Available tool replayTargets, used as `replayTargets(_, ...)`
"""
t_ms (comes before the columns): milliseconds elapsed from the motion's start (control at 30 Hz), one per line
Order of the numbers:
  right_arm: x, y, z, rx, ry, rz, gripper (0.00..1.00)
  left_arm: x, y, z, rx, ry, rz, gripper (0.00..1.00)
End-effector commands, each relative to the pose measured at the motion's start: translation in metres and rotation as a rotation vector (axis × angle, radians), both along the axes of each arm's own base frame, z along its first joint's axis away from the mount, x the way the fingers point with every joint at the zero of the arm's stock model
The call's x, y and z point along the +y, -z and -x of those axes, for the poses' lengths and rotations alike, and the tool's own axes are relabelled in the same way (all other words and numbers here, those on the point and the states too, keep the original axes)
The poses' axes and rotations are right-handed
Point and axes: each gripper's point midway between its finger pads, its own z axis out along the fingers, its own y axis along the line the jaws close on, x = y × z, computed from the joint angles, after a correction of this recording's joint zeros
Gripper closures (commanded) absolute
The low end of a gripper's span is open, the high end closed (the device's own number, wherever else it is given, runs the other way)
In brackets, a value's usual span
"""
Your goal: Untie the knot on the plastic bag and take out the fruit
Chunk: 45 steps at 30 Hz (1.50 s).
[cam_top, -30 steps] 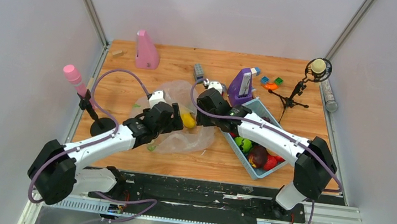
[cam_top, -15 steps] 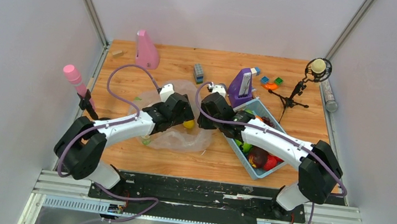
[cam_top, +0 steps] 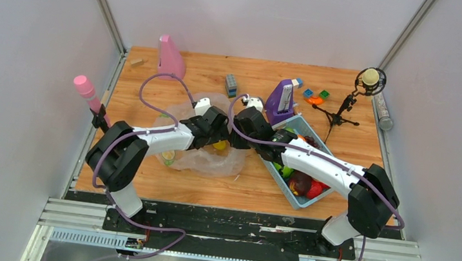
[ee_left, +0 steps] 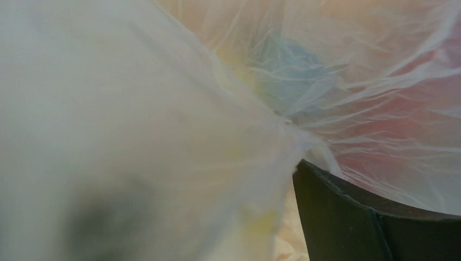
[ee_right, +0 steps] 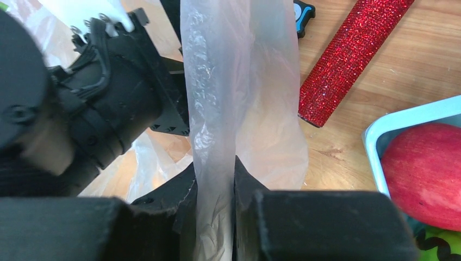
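From above, two arms are stretching over the tabletop (cam_top: 209, 70): the left arm (cam_top: 153, 138) and the right arm (cam_top: 315, 165). Their jaws are almost touching over one bag (cam_top: 202, 160). The bag is lying left of the middle, see-through and crinkly. One yellow fruit (cam_top: 220, 145) is showing inside it, right under the jaws. One pale green slice (cam_top: 168, 156) is sitting at its left edge. One blue tray (cam_top: 299, 204) is sitting just beside the bag on the right, holding several fruits. Bare wood is showing behind the bag and along the near edge. Walls are standing on three sides.

In the left wrist view, milky, wrinkled bag film is filling almost everything. One black finger (ee_left: 353, 217) is peeking in at the bottom right, touching the film where it is bunching to a point. The left jaws are open, not clenched.

In the right wrist view, the right jaws are clenching one tall, tight strip of the bag. The left arm is just beside that strip. One red glitter stick (ee_right: 353, 54) is lying on the wood, and one red apple (ee_right: 424, 174) is sitting in the tray.
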Motion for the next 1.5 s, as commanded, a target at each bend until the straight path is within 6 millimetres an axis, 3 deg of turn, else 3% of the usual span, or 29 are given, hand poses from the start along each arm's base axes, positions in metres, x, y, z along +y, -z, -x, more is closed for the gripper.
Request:
replayTargets(0, 0.008, -0.024, -0.001, -0.044, -0.004, -0.077, 0.82, -0.002, -0.003, -0.017, -0.037, -0.012, -0.020, 0.14)
replayTargets(200, 0.004, -0.025, -0.001, -0.048, 0.007, -0.080, 0.82, 0.003, 0.014, -0.017, -0.003, -0.002, -0.081, 0.30)
replayTargets(367, 0.000, -0.024, -0.001, -0.055, 0.025, -0.076, 0.82, 0.004, 0.016, -0.015, 0.004, 0.015, -0.090, 0.46)
replayTargets(567, -0.006, -0.022, -0.006, -0.068, 0.054, -0.053, 0.82, 0.003, -0.012, -0.007, -0.041, 0.072, -0.059, 0.54)
replayTargets(667, -0.009, -0.022, -0.011, -0.078, 0.073, -0.040, 0.82, 0.005, -0.041, 0.000, -0.098, 0.105, -0.023, 0.55)
replayTargets(833, -0.010, -0.027, -0.021, -0.107, 0.096, -0.021, 0.82, 0.013, -0.083, 0.020, -0.160, 0.170, 0.017, 0.55)
replayTargets(967, -0.009, -0.034, -0.031, -0.135, 0.112, -0.013, 0.82, 0.017, -0.105, 0.041, -0.174, 0.239, 0.045, 0.55)
replayTargets(1233, -0.004, -0.048, -0.049, -0.180, 0.115, 0.002, 0.82, 0.020, -0.134, 0.089, -0.173, 0.398, 0.126, 0.53)
replayTargets(1467, -0.008, -0.067, -0.062, -0.233, 0.124, 0.008, 0.77, 0.010, -0.144, 0.134, -0.147, 0.591, 0.223, 0.52)
